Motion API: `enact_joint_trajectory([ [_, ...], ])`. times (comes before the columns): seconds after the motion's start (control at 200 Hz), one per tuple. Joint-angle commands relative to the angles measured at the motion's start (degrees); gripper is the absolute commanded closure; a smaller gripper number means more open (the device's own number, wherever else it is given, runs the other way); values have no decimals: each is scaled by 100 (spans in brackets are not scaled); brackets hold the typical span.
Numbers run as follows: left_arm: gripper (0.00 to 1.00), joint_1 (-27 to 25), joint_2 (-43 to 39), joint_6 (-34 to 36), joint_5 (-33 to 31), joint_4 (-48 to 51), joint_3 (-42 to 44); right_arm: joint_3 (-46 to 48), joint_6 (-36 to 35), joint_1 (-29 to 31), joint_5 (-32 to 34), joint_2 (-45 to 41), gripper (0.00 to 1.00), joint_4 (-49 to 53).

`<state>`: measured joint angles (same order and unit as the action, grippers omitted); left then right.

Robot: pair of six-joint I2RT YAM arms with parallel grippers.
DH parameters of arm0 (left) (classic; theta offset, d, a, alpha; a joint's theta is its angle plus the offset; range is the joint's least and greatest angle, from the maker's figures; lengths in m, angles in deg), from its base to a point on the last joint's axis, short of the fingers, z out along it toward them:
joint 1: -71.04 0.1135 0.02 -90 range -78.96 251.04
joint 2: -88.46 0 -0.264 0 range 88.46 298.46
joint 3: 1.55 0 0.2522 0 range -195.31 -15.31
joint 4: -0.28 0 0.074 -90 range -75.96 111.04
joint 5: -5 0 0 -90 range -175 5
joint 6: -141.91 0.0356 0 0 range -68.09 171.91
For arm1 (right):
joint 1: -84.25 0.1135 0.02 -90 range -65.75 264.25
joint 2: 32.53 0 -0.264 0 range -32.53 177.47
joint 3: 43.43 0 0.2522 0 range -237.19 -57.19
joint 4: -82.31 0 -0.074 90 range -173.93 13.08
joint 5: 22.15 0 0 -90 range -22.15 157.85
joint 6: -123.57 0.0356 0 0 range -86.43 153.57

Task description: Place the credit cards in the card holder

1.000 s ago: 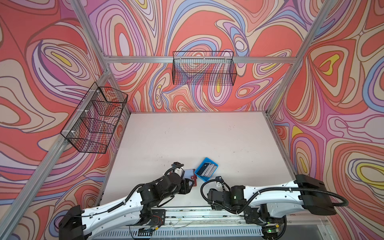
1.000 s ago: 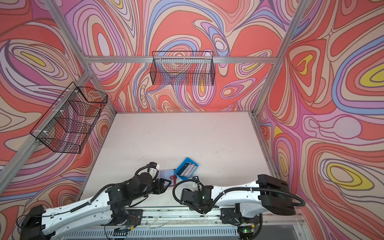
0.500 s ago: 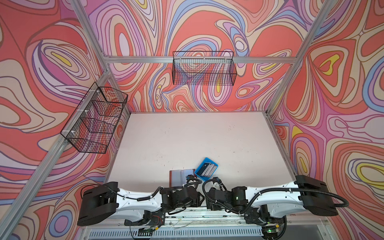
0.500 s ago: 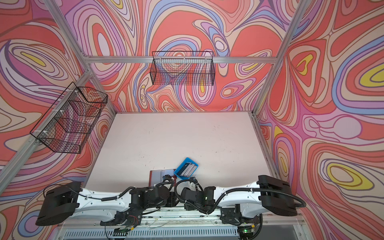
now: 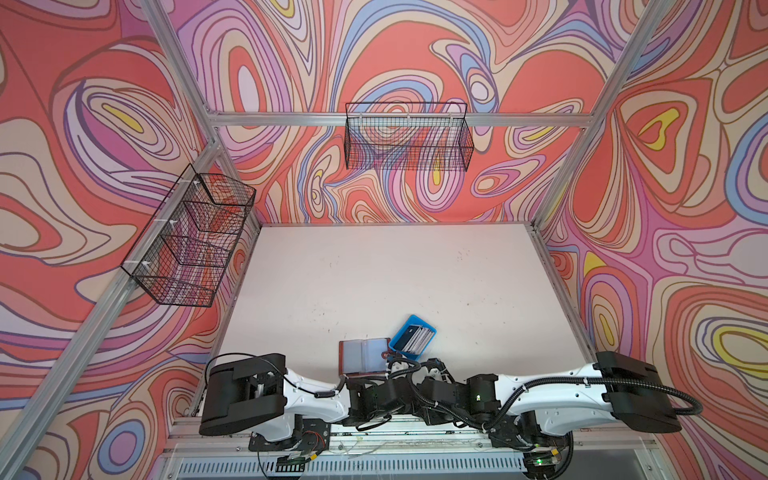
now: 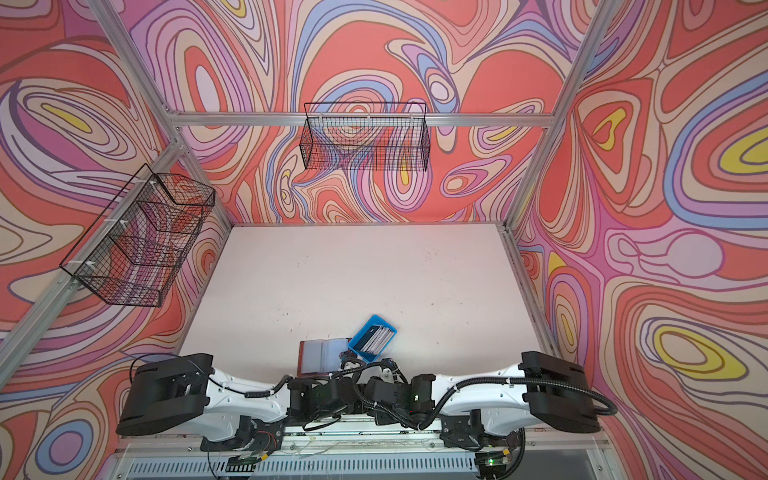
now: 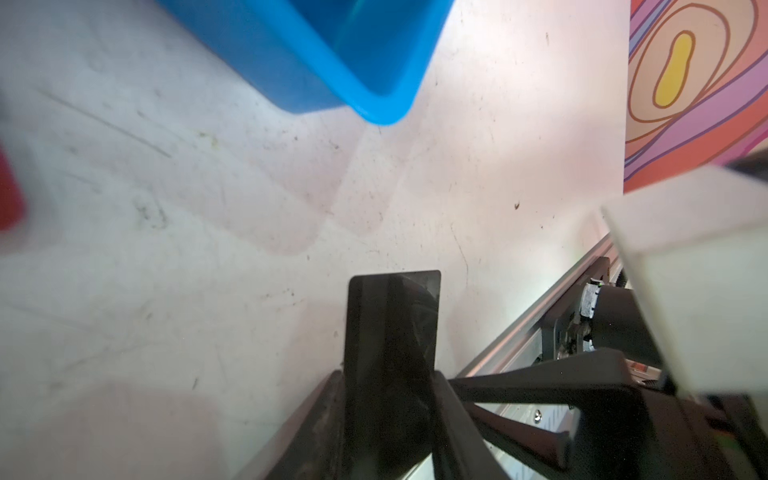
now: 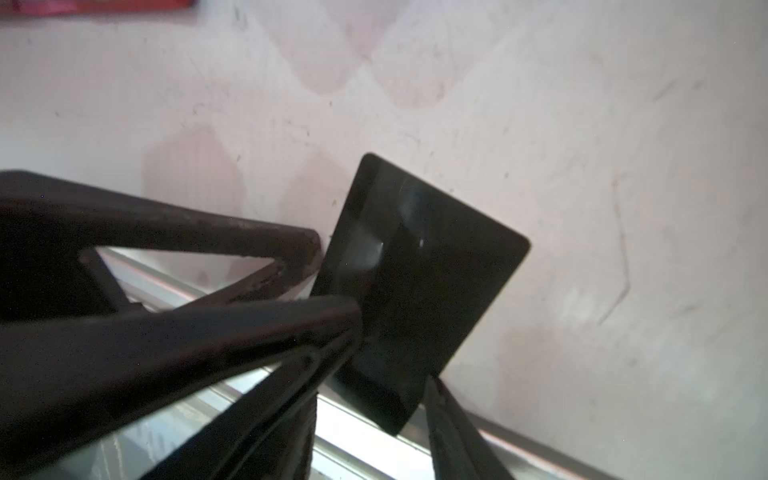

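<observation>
Pale table [image 5: 374, 282] inside a swirl-patterned enclosure. Two black wire baskets hang on the walls, one far-centre [image 5: 407, 141] and one left [image 5: 187, 245]. Left arm [image 5: 307, 395] and right arm [image 5: 552, 390] are both folded low along the near edge, wrists meeting at near-centre. Card holder [image 5: 359, 357] lies open at near-centre, greyish sleeves up, red-brown rim showing, in both top views [image 6: 320, 357]. Blue tray [image 5: 432, 332] sits just right of it and slightly farther back, angled; can't tell if the two touch. Credit cards [image 5: 415, 338] stand stacked in the tray, a dark one on the left side of the stack and pale ones beside it. One black card [image 7: 392, 324] is out of the tray, off the table surface, over the near edge by the rail, not in the holder. Left gripper [image 7: 390, 380] is narrow, fingers [image 7: 332, 399] flanking the black card, one end of it between them. Right gripper [image 8: 395, 349] is at the same card [image 8: 419, 282], one fingertip [image 8: 332, 320] overlapping a card edge, the other at its near corner. Can't tell if it is clamping or only touching.
</observation>
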<state>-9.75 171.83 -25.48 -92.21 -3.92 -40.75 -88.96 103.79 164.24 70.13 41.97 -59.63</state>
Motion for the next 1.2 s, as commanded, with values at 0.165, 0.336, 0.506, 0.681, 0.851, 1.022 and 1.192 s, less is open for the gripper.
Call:
enact_joint_trajectory([
  [0.165,61,-446,-528,-376,56,937,-85,574,778,-44,241,-411,52,159],
  [0.336,64,-480,-212,-80,405,575,-281,888,1169,-40,237,-676,52,-4],
  [0.506,63,-512,-147,-154,361,866,-357,1054,1463,-43,151,-641,50,-133],
  [0.681,62,-507,64,-294,381,767,-331,1125,1745,-43,176,-842,49,-27],
  [0.851,63,-499,282,-312,535,510,-353,1351,1960,-42,29,-941,51,-326],
  [1.022,65,-499,368,-288,606,377,-358,1429,1898,-38,-173,-718,53,-1193],
  [1.192,67,-499,516,-268,727,142,-357,1156,1635,-44,-388,-153,56,-1563],
])
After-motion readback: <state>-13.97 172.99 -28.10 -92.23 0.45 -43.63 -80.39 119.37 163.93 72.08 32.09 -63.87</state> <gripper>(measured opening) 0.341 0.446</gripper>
